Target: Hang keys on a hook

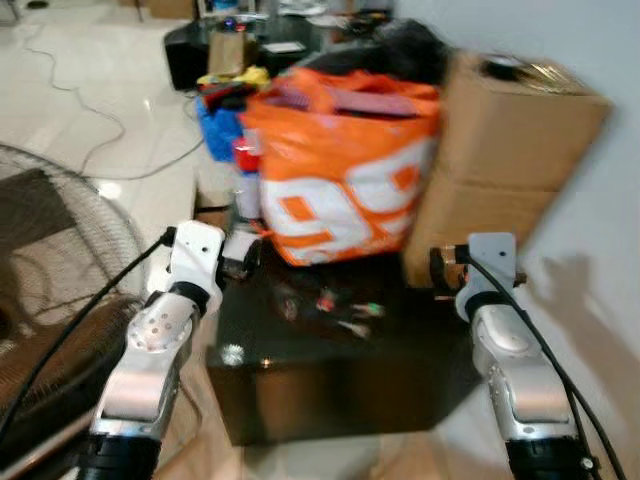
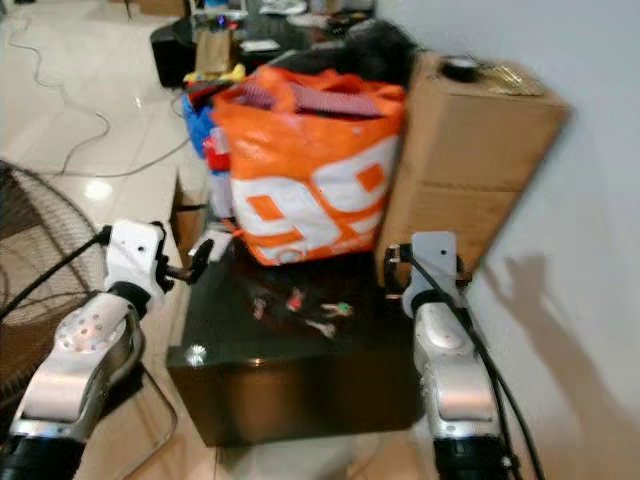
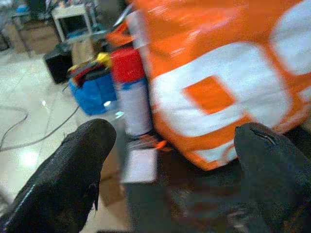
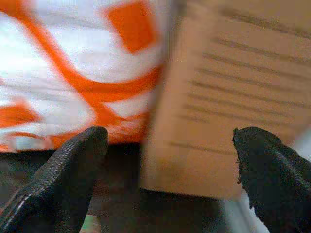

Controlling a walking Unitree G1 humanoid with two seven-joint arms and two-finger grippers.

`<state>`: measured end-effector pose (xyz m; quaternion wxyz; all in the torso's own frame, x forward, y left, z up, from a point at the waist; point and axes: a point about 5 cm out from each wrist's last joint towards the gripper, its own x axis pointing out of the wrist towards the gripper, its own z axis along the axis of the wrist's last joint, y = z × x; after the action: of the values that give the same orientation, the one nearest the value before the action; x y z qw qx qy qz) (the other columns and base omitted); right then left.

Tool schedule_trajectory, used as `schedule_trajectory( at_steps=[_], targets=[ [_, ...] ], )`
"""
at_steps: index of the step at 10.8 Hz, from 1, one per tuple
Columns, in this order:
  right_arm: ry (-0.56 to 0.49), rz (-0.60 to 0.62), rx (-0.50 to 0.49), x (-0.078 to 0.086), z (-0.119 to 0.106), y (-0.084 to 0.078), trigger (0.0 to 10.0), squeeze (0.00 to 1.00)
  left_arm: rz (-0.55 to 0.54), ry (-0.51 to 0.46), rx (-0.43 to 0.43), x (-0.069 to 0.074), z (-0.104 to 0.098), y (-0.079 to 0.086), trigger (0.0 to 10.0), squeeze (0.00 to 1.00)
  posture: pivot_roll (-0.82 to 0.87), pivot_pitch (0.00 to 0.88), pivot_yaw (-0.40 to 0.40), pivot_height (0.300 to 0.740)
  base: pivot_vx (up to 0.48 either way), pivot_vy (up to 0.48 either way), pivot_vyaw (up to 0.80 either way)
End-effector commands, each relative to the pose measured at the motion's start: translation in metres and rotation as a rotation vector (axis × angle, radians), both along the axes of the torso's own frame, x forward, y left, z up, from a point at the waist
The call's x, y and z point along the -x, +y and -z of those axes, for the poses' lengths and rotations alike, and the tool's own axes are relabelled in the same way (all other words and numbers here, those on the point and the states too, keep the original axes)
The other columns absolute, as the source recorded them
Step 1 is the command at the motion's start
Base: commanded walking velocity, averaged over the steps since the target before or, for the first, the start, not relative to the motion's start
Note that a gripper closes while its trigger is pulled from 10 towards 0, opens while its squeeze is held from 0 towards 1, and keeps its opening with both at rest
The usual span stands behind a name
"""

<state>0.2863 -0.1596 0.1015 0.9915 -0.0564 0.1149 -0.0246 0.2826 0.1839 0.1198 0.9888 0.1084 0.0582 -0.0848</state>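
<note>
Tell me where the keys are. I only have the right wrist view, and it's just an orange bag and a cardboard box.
Observer: The keys lie on the black table, just in front of the orange bag.
Operator: And my left hand?
Observer: The left hand is by the table's left rear corner, fingers apart, holding nothing.
Operator: Anything near it?
Observer: A red-capped spray can stands against the bag's left side.

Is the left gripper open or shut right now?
Open. In the left wrist view the left gripper has its two black fingers far apart, nothing between them, facing the orange bag.
</note>
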Motion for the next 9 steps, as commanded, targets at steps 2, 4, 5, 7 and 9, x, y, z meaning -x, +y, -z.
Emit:
schedule_trajectory(
  at_steps=[2,4,5,7,9],
  targets=[
    [-0.019,0.019,0.005,-0.0014,-0.0044,-0.0076,10.0,1.0,-0.001,-0.026,-0.018,-0.0015,-0.0031,-0.0041,10.0,1.0,-0.01,0.0,-0.064,0.74,0.0,0.0,0.0],
    [-0.018,0.016,0.002,-0.0018,-0.0047,-0.0073,10.0,1.0,-0.005,-0.036,-0.029,-0.0013,-0.0037,-0.0035,10.0,1.0,0.0,0.0,-0.064,0.74,0.0,0.0,0.0],
    [-0.017,0.013,-0.001,-0.0023,-0.0045,-0.0064,10.0,1.0,-0.008,-0.038,-0.03,-0.0015,-0.0041,-0.003,10.0,1.0,0.0,0.0,-0.063,0.74,0.0,-0.412,0.0],
    [-0.016,0.01,-0.004,-0.0034,-0.0045,-0.0058,10.0,1.0,-0.01,-0.041,-0.034,-0.0015,-0.0043,-0.0021,10.0,1.0,0.0,0.0,-0.062,0.74,0.0,-0.388,0.0],
    [-0.016,0.014,-0.004,-0.0045,-0.0049,-0.0063,10.0,1.0,-0.038,-0.032,-0.047,-0.004,-0.0035,-0.0008,10.0,1.0,-0.01,0.0,-0.059,0.74,0.0,0.0,0.0]
  ],
)
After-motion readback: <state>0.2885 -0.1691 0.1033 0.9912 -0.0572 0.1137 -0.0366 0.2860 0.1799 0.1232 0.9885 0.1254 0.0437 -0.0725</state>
